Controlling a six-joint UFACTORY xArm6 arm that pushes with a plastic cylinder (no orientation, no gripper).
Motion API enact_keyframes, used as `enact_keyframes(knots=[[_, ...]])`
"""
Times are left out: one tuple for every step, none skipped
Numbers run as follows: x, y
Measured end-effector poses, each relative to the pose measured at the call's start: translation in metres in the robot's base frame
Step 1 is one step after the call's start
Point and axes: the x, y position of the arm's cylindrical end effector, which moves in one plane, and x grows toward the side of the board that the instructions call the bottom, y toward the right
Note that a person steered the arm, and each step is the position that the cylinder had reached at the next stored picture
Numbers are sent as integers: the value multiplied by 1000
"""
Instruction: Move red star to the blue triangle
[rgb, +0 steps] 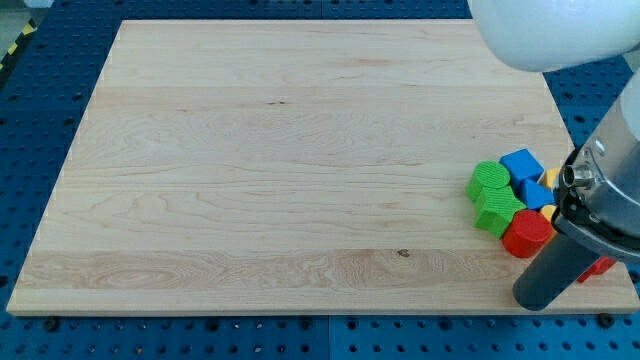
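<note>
A tight cluster of blocks sits at the view's right edge of the wooden board (300, 150). A red block (527, 234), roughly hexagonal, lies at its lower side. Another red piece (601, 266) peeks out behind the rod, its shape hidden. A blue cube (521, 164) is at the top, with a blue wedge-like block (535, 194) just below it. Two green blocks (489, 179) (497, 211) lie on the cluster's left. My tip (535, 301) rests on the board just below the red hexagonal block, slightly to its right.
Yellow bits (549, 213) show between the blue and red blocks, mostly hidden by the arm. The arm's white and grey body (610, 170) covers the cluster's right part. The board's right edge and bottom edge are close to my tip.
</note>
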Motion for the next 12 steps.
enact_keyframes(knots=[[0,12],[0,12],[0,18],[-1,48],[-2,105],[-3,119],[-6,104],[-13,76],[-19,63],[-28,58],[-38,72],[-45,85]])
